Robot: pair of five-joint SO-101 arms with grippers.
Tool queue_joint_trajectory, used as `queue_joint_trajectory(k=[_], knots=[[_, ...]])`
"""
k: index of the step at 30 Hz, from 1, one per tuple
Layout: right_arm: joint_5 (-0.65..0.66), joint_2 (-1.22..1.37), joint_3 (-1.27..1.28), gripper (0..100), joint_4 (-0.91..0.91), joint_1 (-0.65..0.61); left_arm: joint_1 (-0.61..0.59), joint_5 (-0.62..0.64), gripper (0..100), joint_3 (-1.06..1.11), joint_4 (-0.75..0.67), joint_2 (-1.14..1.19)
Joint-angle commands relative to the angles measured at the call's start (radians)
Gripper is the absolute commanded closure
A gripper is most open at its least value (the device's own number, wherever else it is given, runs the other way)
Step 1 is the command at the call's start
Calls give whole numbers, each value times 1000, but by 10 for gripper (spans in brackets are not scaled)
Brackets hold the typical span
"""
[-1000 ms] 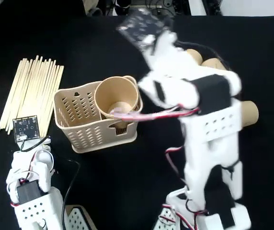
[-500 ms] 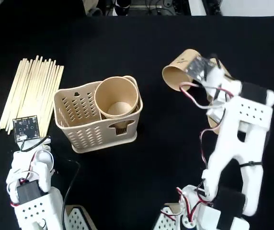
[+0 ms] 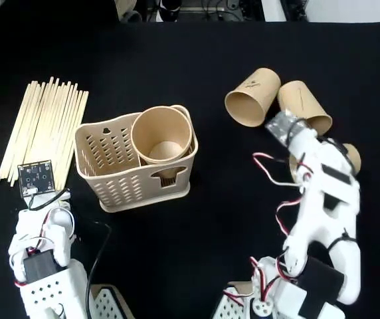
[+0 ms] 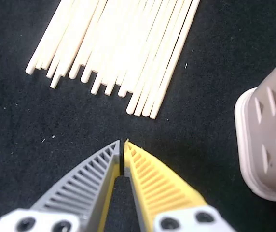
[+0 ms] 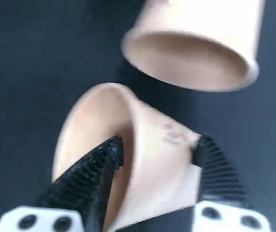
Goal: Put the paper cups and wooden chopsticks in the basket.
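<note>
The beige basket (image 3: 110, 174) stands left of centre with one paper cup (image 3: 161, 135) upright inside it. Wooden chopsticks (image 3: 44, 126) lie in a bundle to its left. My left gripper (image 4: 123, 143) is shut and empty, just short of the chopsticks' (image 4: 123, 48) near ends. Three more cups lie on their sides at the right: one (image 3: 252, 98), a second (image 3: 304, 106), and a third (image 3: 351, 157) partly under my right arm (image 3: 316, 193). My right gripper (image 5: 159, 140) is open astride a lying cup (image 5: 143, 159), with one finger inside its mouth and the other outside its wall.
The black cloth covers the whole table. A corner of the basket (image 4: 268, 140) sits close beside my left gripper. Another lying cup (image 5: 196, 43) rests just beyond the one between my right fingers. Cables (image 3: 276, 179) hang along the right arm.
My right arm has swung away from above the basket, over to the right and down onto the lying cups. The left arm has stayed still.
</note>
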Motion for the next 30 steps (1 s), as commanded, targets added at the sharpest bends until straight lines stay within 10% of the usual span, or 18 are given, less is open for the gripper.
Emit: queue_joint_trajectory(k=[1,13,30], knots=[[87,-33,82,848,-224,46,12,-2,970,18,-14,-9],[95,-116,143,986,-250,69,12,-2,970,18,-15,-9],[-460,-803,-452,987,954,-209,12,-2,970,18,-15,-9]])
